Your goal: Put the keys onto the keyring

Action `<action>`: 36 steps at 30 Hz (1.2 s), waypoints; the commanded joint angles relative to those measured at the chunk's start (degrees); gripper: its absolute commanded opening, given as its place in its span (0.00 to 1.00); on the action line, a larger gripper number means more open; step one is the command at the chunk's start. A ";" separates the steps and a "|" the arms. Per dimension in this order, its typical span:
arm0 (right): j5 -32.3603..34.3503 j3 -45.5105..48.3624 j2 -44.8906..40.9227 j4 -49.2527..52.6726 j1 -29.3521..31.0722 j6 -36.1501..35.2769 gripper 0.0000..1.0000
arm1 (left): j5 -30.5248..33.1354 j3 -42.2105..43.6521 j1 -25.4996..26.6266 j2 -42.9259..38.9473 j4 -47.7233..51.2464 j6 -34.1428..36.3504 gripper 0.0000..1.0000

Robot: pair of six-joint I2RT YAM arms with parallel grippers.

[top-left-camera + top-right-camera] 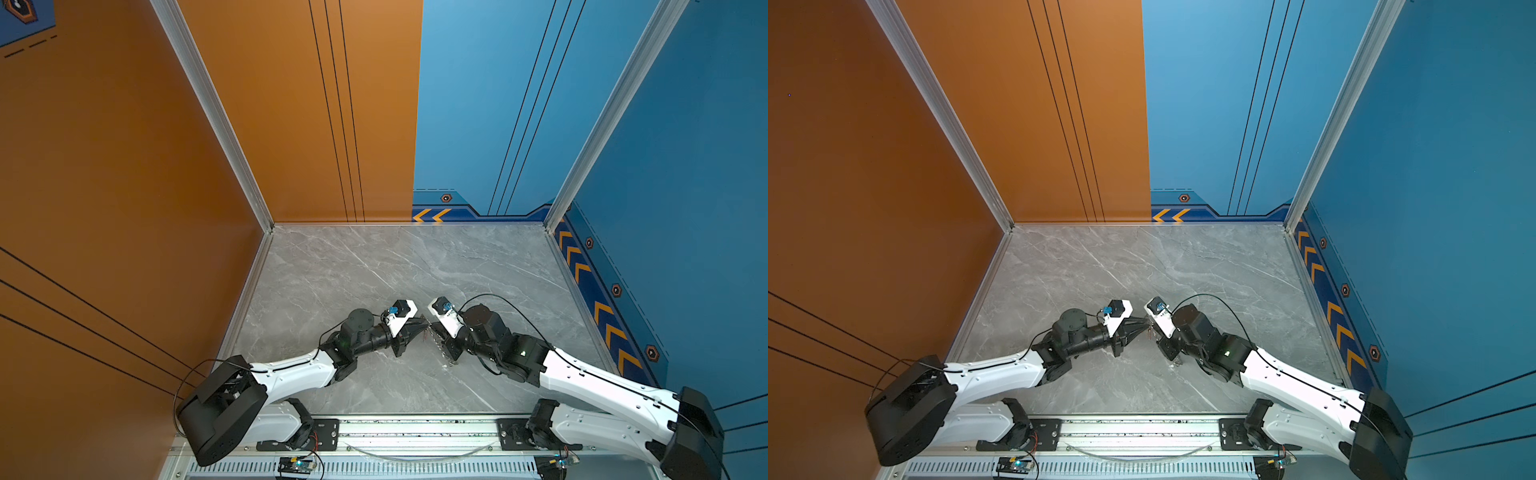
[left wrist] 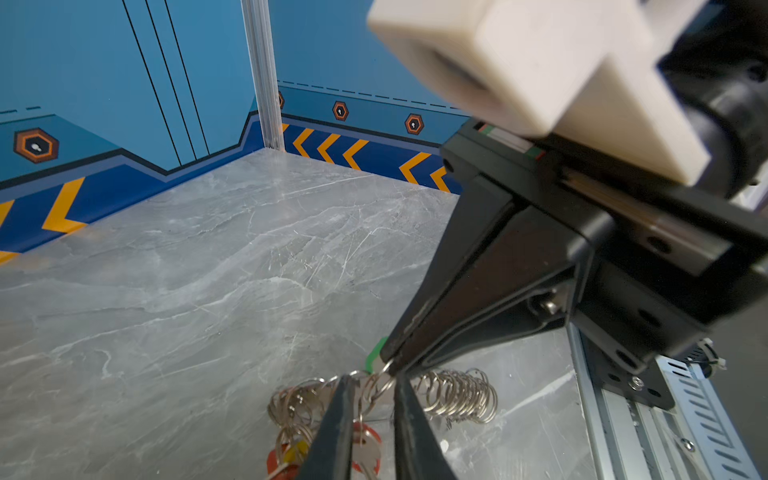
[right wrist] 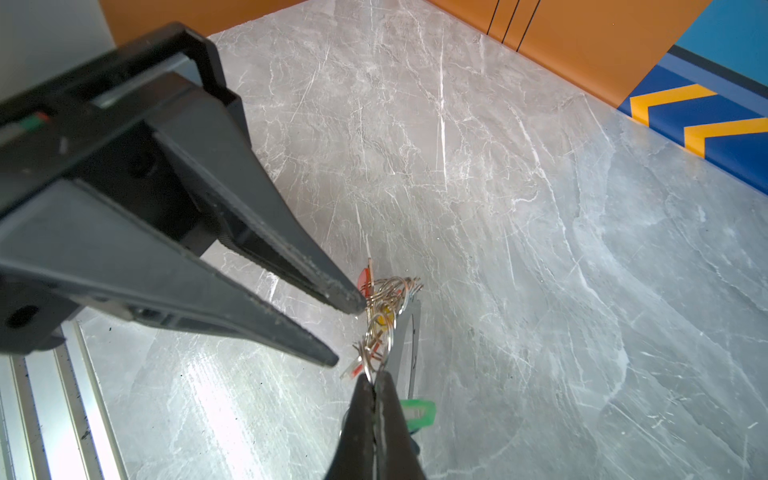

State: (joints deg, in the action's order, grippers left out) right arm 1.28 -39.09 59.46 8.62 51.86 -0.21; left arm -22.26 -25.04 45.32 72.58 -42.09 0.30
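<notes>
Right hand (image 3: 376,378) pinches the keyring (image 3: 388,291) (left hand (image 3: 345,332) parted), open table (image 3: 540,249) all around.

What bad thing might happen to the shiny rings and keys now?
The right gripper pinches the keyring by just one thin wire ring, so the whole bunch might slip out and fall to the table. The left gripper is open right beside the tangle; if it closes it might snag the wrong ring or knock the keys aside.
</notes>
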 commanded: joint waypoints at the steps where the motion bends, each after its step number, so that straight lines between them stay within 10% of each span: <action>1: 1.32 -2.14 -0.31 -0.27 0.44 -0.96 0.00 | -2.08 -1.97 0.21 -1.99 6.37 3.81 0.20; 20: -1.40 -2.13 -0.58 0.44 2.01 -3.56 0.00 | -3.93 -3.29 -0.23 -0.96 8.62 7.87 0.29; 36: -2.34 -2.06 -0.14 -0.11 3.16 -4.13 0.00 | -5.26 -3.90 0.01 0.41 8.61 7.36 0.12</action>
State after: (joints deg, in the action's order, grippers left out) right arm -0.12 -39.11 59.48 10.37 54.19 -3.25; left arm -25.82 -27.14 45.32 72.16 -33.95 7.55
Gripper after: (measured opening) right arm 0.047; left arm 0.124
